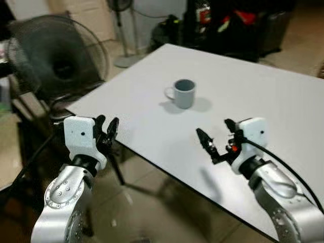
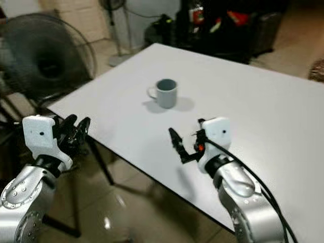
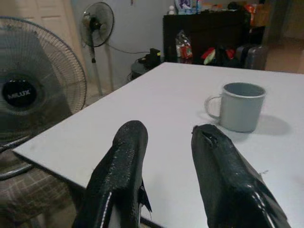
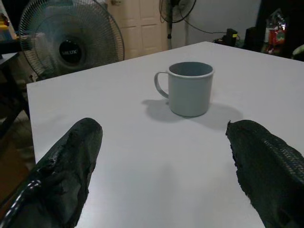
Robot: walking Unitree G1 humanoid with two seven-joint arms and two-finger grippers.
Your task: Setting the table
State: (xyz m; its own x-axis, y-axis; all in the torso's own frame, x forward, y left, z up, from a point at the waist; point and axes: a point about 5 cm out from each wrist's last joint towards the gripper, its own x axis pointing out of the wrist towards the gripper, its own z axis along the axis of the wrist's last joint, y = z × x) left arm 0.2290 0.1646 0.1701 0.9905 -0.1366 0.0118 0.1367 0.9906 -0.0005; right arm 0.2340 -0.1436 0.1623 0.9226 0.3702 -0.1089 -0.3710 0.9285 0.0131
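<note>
A grey mug [image 1: 183, 92] stands upright on the white table [image 1: 263, 101], its handle turned toward my left. My right gripper [image 1: 213, 128] hovers low over the table's near part, a short way in front of the mug, open wide with nothing between its fingers. The right wrist view has the mug [image 4: 191, 88] straight ahead between the two fingers [image 4: 71, 161]. My left gripper [image 1: 107, 126] is raised just off the table's near-left edge, open by a narrow gap and empty. In the left wrist view, the mug [image 3: 240, 106] sits ahead and a little to the right.
A large floor fan [image 1: 55, 55] stands close to the table's left corner, with a chair beneath it. A pedestal fan [image 1: 124, 30] and a dark cabinet [image 1: 228, 25] with clutter stand beyond the far edge. Tiled floor [image 1: 147, 202] lies below the near edge.
</note>
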